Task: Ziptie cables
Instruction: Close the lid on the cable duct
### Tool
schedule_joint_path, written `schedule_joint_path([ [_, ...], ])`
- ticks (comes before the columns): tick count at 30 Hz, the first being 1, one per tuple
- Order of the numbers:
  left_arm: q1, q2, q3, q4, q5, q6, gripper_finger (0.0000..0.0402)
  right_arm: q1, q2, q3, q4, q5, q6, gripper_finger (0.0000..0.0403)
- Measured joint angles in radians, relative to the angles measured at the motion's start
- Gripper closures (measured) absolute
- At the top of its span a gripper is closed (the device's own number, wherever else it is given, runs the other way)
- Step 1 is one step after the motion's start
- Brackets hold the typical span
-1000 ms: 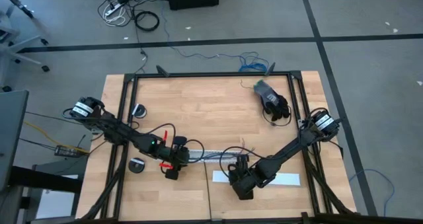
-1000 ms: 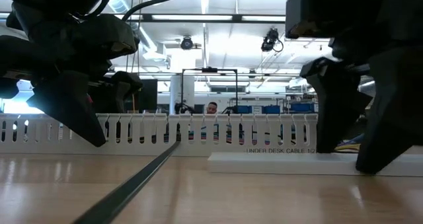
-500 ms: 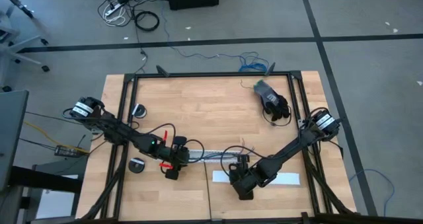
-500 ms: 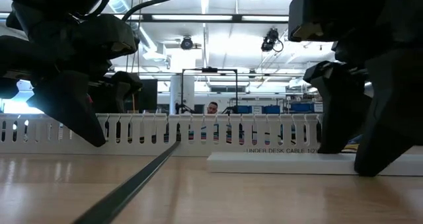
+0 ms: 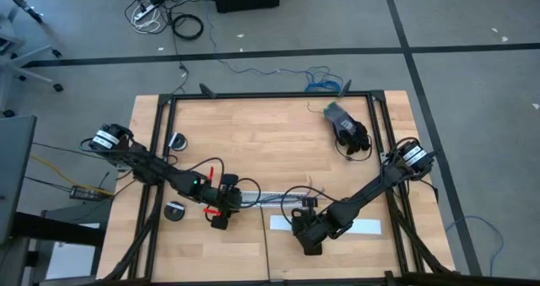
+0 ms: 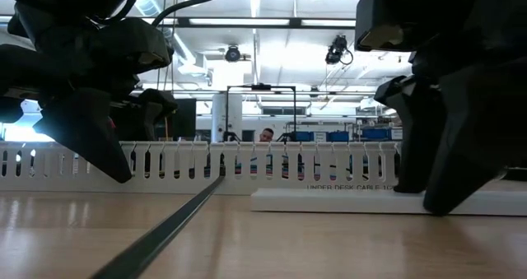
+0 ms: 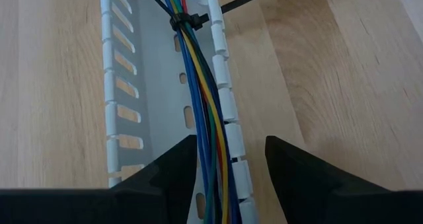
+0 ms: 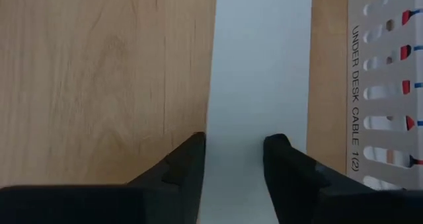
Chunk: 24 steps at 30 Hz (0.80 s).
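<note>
The cables lay in a bunch inside the long white channel, which sat on the wooden table a little toward 6 o'clock from the middle. There were blue, yellow, green and red wires, all running side by side along the channel. The ziptie was wrapped around the bunch, and its long thin black tail stuck out over the channel's wall and across the table. The left claw sat over the channel at about 7 o'clock on the table, with its fingers spread apart and the cables and one channel wall between them. I could not tell if it was touching the wires. The right claw was at about 5 o'clock, down over the flat white cover strip that lay just beside the channel. Its two fingers were close on each side of the strip, but I could not tell if they pinched it. A dark glove-like thing lay at about 1 o'clock, well apart from both claws.
</note>
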Motion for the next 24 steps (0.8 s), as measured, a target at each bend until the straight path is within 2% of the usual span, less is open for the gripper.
schedule_joint_path([
  [6, 0.0, 0.0, 0.0, -0.002, 0.0, 0.0, 0.0227, -0.005, 0.002, 0.037, -0.044, -0.007, 0.002, 0.0311],
  [13, 0.0, 0.0, 0.0, -0.002, 0.0, -0.003, 0.0227, -0.011, 0.002, 0.101, -0.113, -0.008, -0.024, 0.0393],
  [24, 0.0, 0.0, 0.0, -0.002, 0.0, -0.003, 0.0227, -0.026, 0.002, 0.174, -0.208, -0.002, -0.043, 0.0402],
])
